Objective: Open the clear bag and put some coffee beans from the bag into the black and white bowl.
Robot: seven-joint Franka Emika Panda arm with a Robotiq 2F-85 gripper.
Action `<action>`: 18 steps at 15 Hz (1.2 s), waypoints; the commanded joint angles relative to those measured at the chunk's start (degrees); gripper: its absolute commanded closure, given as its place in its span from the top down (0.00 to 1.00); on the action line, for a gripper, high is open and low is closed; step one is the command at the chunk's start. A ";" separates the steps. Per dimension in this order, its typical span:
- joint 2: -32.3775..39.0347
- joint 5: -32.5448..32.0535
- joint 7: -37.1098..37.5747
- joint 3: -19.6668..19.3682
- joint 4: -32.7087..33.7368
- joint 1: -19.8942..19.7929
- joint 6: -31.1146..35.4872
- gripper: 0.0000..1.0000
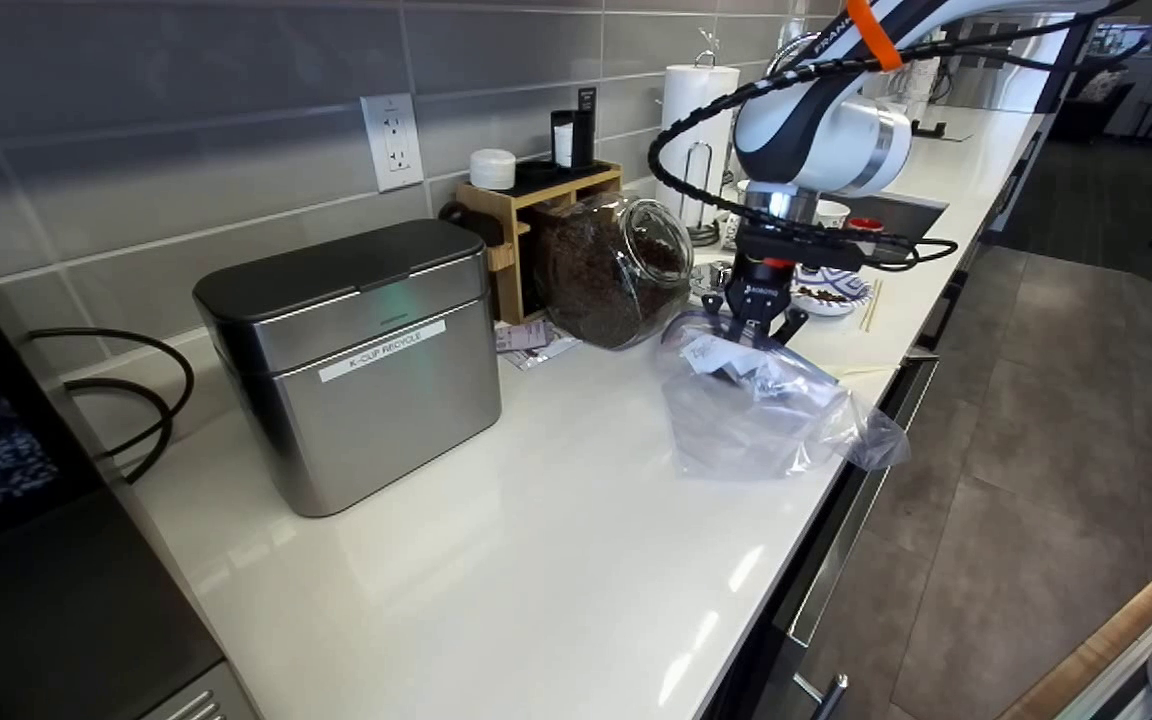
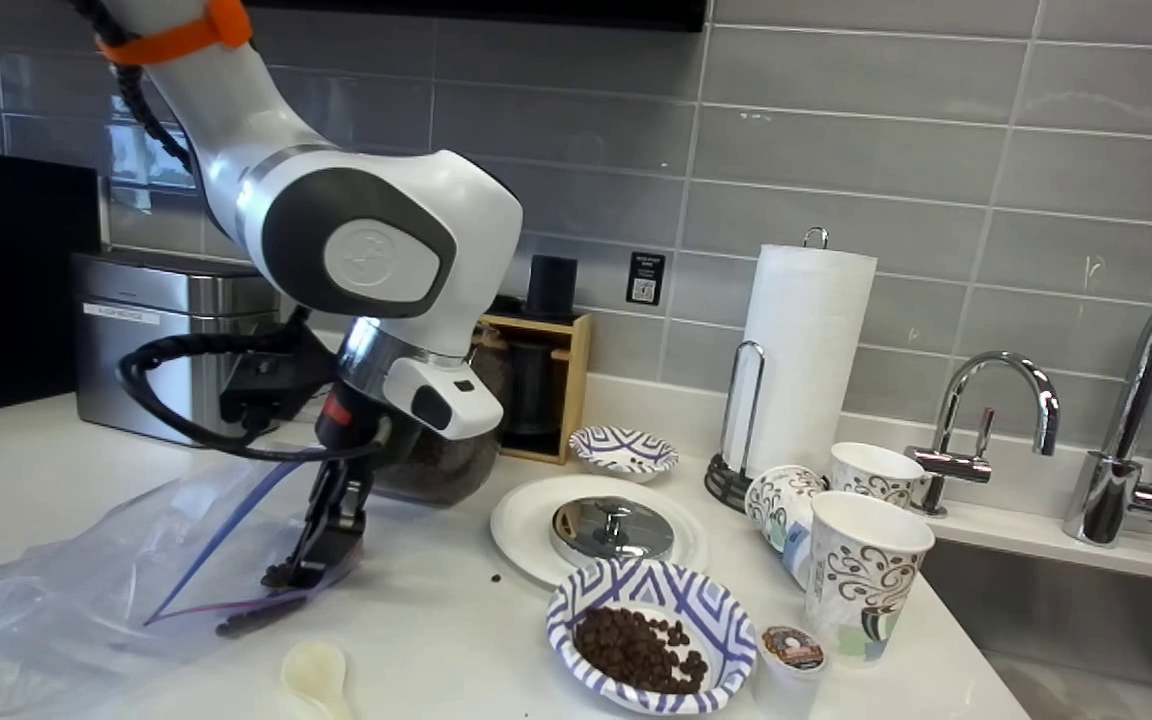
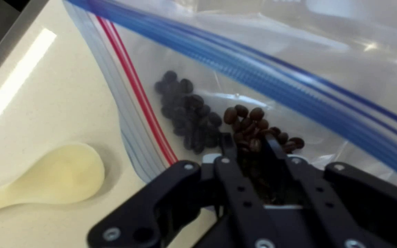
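Lying on the wht counter (image 1: 496, 570) in an exterior view: clear plastic bag (image 1: 736, 432). In an exterior view: black gripper (image 2: 308, 572) in its mouth; purple-&-wht bowl (image 2: 706, 605) w/ brown coffee beans (image 2: 626, 645). Wrist view: jaws narrow amid bagged beans (image 3: 191, 115); pinching any? Can't tell.

On the white counter (image 1: 426, 600) — clear bag (image 1: 736, 430), spoon (image 3: 64, 175), patterned bowls (image 2: 674, 590), plate (image 2: 521, 535), paper cups (image 2: 866, 575), steel bin (image 1: 391, 425).

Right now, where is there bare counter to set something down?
Bare: the counter between the steel bin, the black appliance and the clear bag. Crowded: around the bean bowl, with a plate, a coffee pod and cups close by.
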 commanded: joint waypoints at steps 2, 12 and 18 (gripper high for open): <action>0.75 1.15 0.03 0.15 -0.55 0.36 1.53 0.04; -0.76 3.99 -1.05 -0.17 0.32 -1.20 -0.66 0.04; -4.49 7.16 -2.75 -1.18 1.84 -4.12 -5.78 0.02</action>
